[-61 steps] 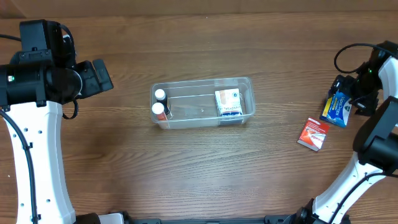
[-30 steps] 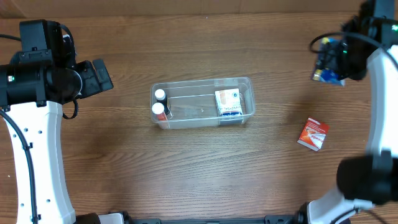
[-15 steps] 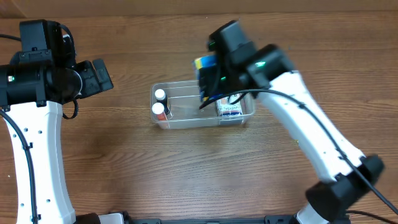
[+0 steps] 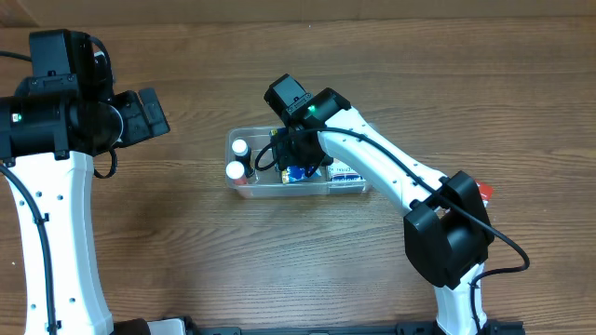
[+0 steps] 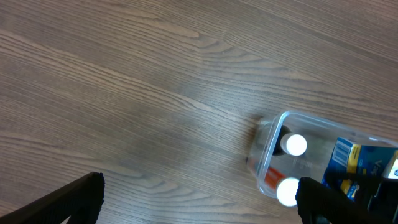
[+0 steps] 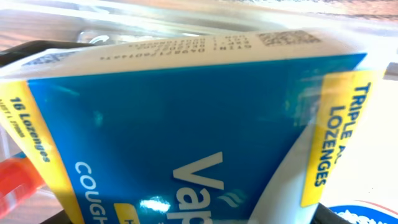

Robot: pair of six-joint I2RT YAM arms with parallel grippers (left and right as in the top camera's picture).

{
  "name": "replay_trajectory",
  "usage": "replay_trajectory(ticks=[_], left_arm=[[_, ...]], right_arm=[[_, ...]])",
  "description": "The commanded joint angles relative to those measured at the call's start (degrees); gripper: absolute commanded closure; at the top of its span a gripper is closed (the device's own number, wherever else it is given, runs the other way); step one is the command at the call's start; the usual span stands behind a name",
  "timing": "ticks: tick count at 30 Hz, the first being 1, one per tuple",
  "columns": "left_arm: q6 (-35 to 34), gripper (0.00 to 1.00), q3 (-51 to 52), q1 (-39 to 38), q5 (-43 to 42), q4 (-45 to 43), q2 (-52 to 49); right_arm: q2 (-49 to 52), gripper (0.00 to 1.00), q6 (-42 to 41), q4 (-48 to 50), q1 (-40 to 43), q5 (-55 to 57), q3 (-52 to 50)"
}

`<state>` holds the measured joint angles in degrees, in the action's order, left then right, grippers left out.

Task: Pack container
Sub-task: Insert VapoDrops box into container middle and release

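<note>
The clear plastic container (image 4: 279,189) sits mid-table. Its left end holds two white-capped bottles (image 4: 240,147), and a white and blue box (image 4: 349,173) lies at its right end. My right gripper (image 4: 296,166) reaches down into the container's middle, shut on a blue and yellow lozenge box (image 4: 300,172). That lozenge box (image 6: 186,124) fills the right wrist view, with the container's rim (image 6: 186,15) behind it. My left gripper (image 5: 199,205) hangs open and empty over bare wood left of the container (image 5: 264,162). Its fingertips (image 5: 81,196) are spread wide.
A red packet (image 4: 482,191) lies on the table to the right, mostly hidden behind the right arm's elbow. The right arm stretches diagonally from the lower right up to the container. The left arm (image 4: 56,121) stands at the far left.
The right arm has swung from the far right edge across to the container, carrying the blue lozenge box, and has lowered it inside. The left arm has not moved.
</note>
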<state>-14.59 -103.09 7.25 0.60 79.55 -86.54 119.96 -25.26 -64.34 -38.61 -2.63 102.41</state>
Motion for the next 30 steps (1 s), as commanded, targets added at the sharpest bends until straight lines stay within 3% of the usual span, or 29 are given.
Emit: replay_trajectory(ticks=[1,12,23,25,30], left_arm=[[0.9,0.0,0.35,0.24,-0.44,-0.02,-0.35],[0.9,0.0,0.35,0.24,-0.44,-0.02,-0.35],[0.9,0.0,0.35,0.24,-0.44,-0.02,-0.35],[0.9,0.0,0.35,0.24,-0.44,-0.02,-0.35],[0.9,0.0,0.35,0.24,-0.44,-0.02,-0.35]], right_arm=[[0.2,0.32,-0.31,0.52,-0.15,-0.04,-0.09],[0.2,0.31,-0.33,-3.21,-0.17,-0.07,-0.09],[0.2,0.19,-0.31,-3.69,-0.17,-0.07,-0.09],[0.2,0.08,-0.31,-3.76,-0.15,-0.07,-0.09],[0.2,0.08,-0.31,-3.72,-0.17,-0.07,-0.09]])
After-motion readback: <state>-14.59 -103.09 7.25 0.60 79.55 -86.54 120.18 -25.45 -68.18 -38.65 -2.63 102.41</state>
